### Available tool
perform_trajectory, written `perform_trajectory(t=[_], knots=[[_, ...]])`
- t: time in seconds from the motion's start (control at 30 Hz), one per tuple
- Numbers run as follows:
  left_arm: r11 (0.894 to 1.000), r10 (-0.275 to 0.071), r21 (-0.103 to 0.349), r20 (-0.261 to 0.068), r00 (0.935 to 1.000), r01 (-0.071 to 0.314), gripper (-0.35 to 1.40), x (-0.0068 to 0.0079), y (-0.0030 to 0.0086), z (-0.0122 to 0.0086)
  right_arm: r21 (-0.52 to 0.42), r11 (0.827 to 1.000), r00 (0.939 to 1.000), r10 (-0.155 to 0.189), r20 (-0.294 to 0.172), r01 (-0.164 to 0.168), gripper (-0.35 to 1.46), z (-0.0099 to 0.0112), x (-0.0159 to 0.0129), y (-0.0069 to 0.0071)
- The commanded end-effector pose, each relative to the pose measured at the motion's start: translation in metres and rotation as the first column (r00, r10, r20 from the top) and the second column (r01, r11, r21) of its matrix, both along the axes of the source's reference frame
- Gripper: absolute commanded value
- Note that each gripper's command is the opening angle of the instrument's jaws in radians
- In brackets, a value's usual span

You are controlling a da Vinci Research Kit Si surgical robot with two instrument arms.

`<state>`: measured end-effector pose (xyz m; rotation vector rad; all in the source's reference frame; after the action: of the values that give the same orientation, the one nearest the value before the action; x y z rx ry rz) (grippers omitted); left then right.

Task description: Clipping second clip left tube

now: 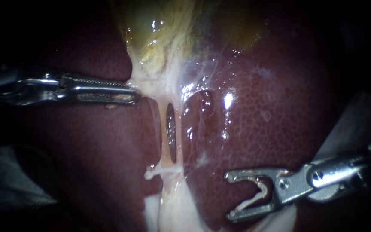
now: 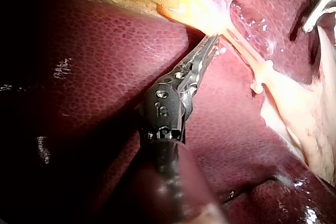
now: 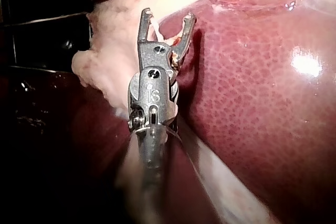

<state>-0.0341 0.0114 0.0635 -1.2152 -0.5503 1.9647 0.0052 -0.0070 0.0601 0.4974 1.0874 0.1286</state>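
The left tube (image 1: 165, 133) runs pale and thin down from the gallbladder (image 1: 164, 30), with a dark gap beside it. A white clip (image 1: 159, 172) sits across its lower part and also shows in the left wrist view as the clip (image 2: 262, 77). My left instrument (image 1: 135, 95) has its long jaws shut on the white tissue at the gallbladder's neck, just above the tube; its tip (image 2: 212, 40) is buried there. My right instrument (image 1: 229, 195) lies over the liver to the tube's lower right, apart from it, jaws open with a white clip (image 1: 254, 198) seated inside.
Dark red liver (image 1: 271, 120) fills both sides of the tube. Thick white tissue (image 1: 172, 210) spreads below the clip. In the right wrist view the open jaws (image 3: 167, 15) point at a pale tissue lump (image 3: 105, 61).
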Motion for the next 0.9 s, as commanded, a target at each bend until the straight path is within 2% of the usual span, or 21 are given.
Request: perform_trajectory(t=[0.03,0.17,0.27,0.33,0.5,0.7,0.77,0.9], knots=[[1.000,0.001,0.001,0.001,1.0000,-0.001,-0.35,0.0001,0.0001,-0.0001,0.000,1.000,1.0000,0.000,0.000,0.000,0.50,0.0000,0.0000,0.0000],[1.000,0.005,0.010,0.006,1.0000,-0.005,-0.35,0.0013,0.0009,-0.0016,0.000,1.000,1.0000,0.000,0.000,0.000,0.50,0.0000,0.0000,0.0000],[1.000,-0.006,0.013,-0.002,1.0000,0.006,-0.35,0.0024,0.0017,-0.0033,0.000,1.000,1.0000,0.000,0.000,0.000,0.50,0.0000,0.0000,0.0000],[1.000,-0.019,0.019,0.005,0.9998,0.019,-0.35,0.0031,0.0021,-0.0042,0.000,1.000,1.0000,0.000,0.000,0.000,0.50,0.0000,0.0000,0.0000],[0.999,-0.038,0.003,0.003,0.9993,0.038,-0.35,0.0051,0.0032,-0.0062,0.001,1.000,1.0000,0.000,0.000,0.000,0.50,0.0000,0.0000,0.0001],[0.999,-0.042,-0.002,0.001,0.9991,0.042,-0.35,0.0051,0.0032,-0.0063,0.015,1.000,0.9999,-0.014,-0.006,0.014,0.49,-0.0004,0.0009,0.0006],[0.999,-0.043,-0.003,0.000,0.9991,0.043,-0.35,0.0050,0.0031,-0.0062,0.090,0.996,0.9999,0.002,0.011,-0.003,0.49,-0.0005,0.0019,0.0011],[0.999,-0.044,-0.004,0.000,0.9990,0.044,-0.35,0.0050,0.0030,-0.0061,0.185,0.983,0.9997,0.004,0.022,-0.008,0.49,-0.0008,0.0045,0.0025]])
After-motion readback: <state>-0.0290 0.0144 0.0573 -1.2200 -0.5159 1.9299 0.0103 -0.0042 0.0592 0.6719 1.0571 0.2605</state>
